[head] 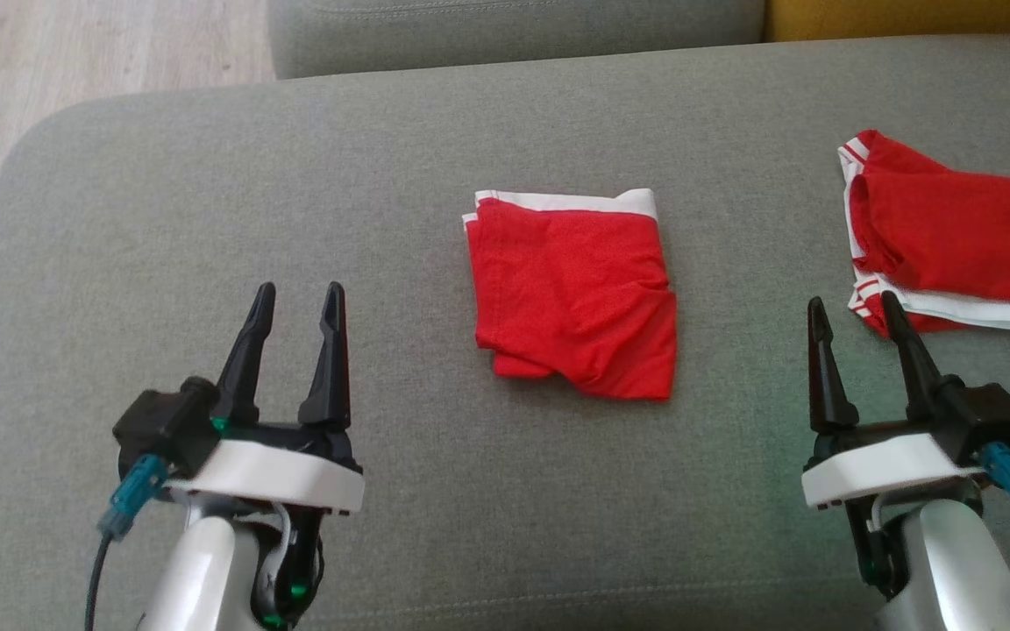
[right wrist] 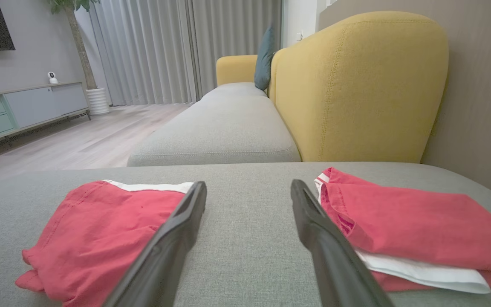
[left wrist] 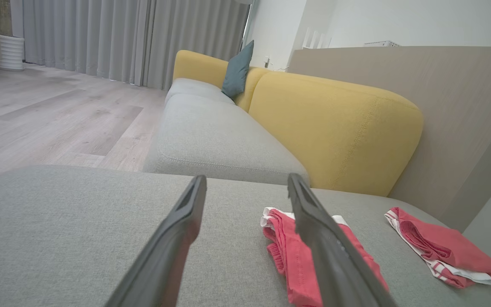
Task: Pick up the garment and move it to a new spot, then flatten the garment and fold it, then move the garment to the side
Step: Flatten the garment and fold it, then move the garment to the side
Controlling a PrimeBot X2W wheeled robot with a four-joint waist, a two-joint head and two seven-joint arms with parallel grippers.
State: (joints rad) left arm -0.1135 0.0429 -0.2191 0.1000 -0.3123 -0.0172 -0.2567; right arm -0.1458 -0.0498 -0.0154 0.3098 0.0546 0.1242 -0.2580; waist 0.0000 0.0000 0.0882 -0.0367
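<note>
Grey cushion (head: 207, 175) bears the folded red garment (head: 573, 294) at its centre, a second red garment (head: 952, 232) at its right edge; left gripper (head: 301, 294) and right gripper (head: 852, 302) hover over its near edge, spread and empty.

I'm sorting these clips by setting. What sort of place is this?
Most likely a home living room: a grey and yellow sofa, floor-length curtains over a wood floor, and a low cabinet with drawers along the wall.
</note>
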